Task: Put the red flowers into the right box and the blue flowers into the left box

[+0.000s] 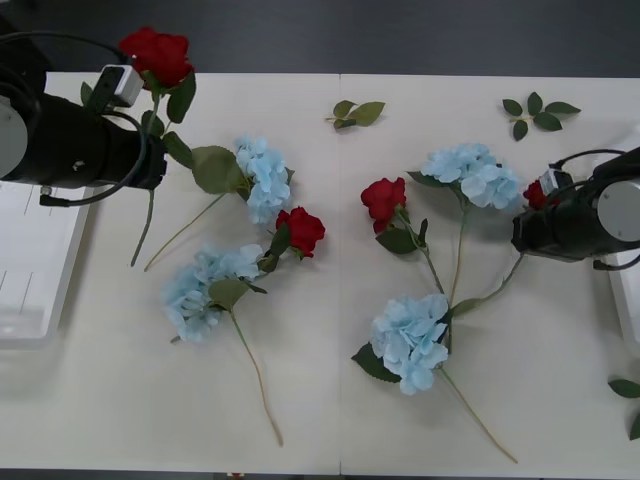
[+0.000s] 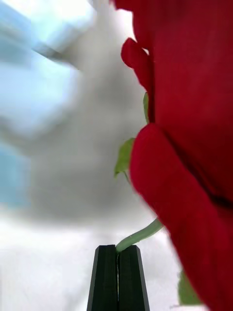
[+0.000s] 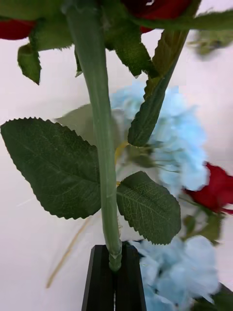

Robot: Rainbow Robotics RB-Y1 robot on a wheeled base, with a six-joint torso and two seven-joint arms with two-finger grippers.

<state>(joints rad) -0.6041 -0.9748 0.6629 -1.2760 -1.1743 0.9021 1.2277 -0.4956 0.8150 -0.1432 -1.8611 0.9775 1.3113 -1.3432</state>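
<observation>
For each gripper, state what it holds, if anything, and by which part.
The left gripper holds a red rose by its green stem. The right gripper holds another red rose, also pinched on its stem.

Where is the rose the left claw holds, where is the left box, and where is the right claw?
Held rose (image 1: 156, 54), front view, on its bloom.
Left box (image 1: 30, 262), front view, on its floor.
Right claw (image 2: 117, 272), right wrist view, between its fingertips.

a pale table (image 1: 330, 440) carries loose green leaf sprigs: one (image 1: 356, 113) and another (image 1: 537, 112) near its far edge, and what seems a third (image 1: 628, 395) (cut off) at the right edge.
</observation>
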